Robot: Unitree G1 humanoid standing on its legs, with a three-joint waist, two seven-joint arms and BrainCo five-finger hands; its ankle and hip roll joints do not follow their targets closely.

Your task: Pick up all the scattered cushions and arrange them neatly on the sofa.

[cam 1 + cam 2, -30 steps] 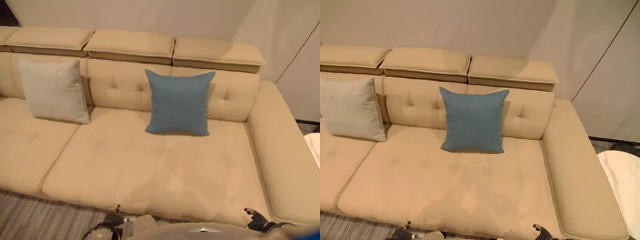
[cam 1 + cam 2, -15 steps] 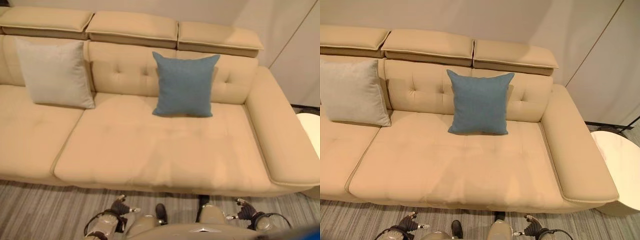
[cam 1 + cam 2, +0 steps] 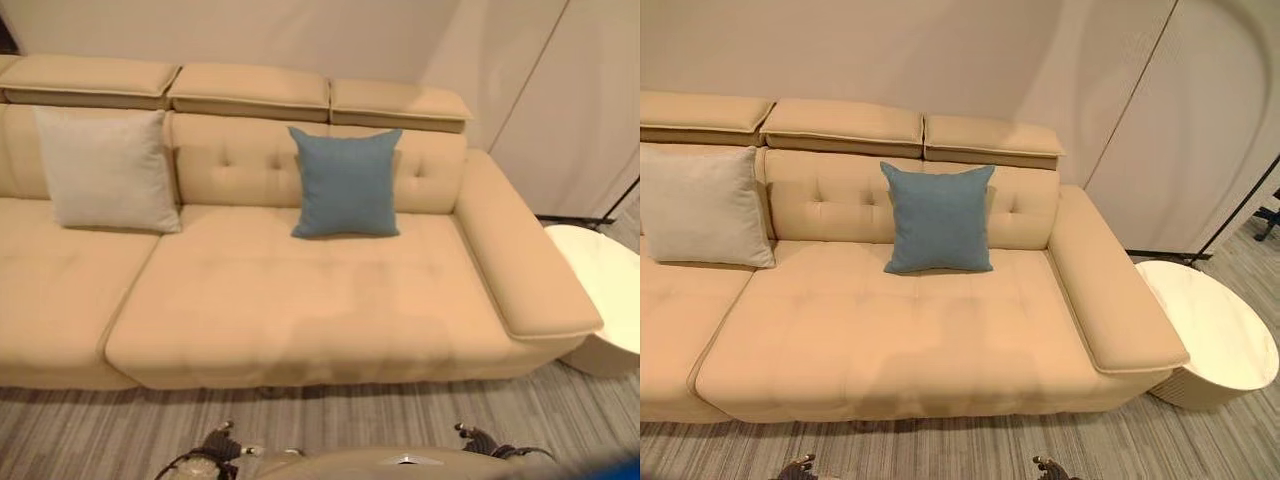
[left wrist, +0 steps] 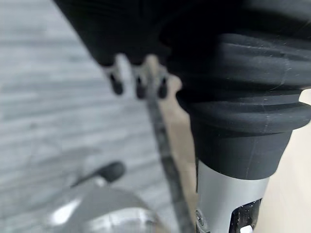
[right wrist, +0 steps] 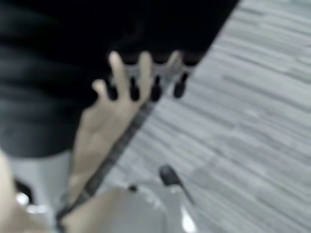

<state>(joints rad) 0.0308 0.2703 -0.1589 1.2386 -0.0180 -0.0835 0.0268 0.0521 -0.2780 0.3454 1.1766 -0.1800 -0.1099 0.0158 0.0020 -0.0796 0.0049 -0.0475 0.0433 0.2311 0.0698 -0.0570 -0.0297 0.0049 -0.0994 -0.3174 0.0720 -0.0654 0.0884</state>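
Striped grey floor [image 3: 90,430] ran before the beige sofa [image 3: 300,310], whose wide seat lay bare. At ten o'clock leaned the pale cushion [image 3: 105,170], at twelve the blue cushion [image 3: 345,182]; both probably soft, light, best pinched at a corner. Left hand [image 4: 138,83] and right hand [image 5: 146,80] hung relaxed, holding nothing.

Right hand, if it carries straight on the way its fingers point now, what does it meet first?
Probably the grey striped floor: the right hand hangs empty, fingers relaxed over it, with nothing visible between, though depth is unclear.
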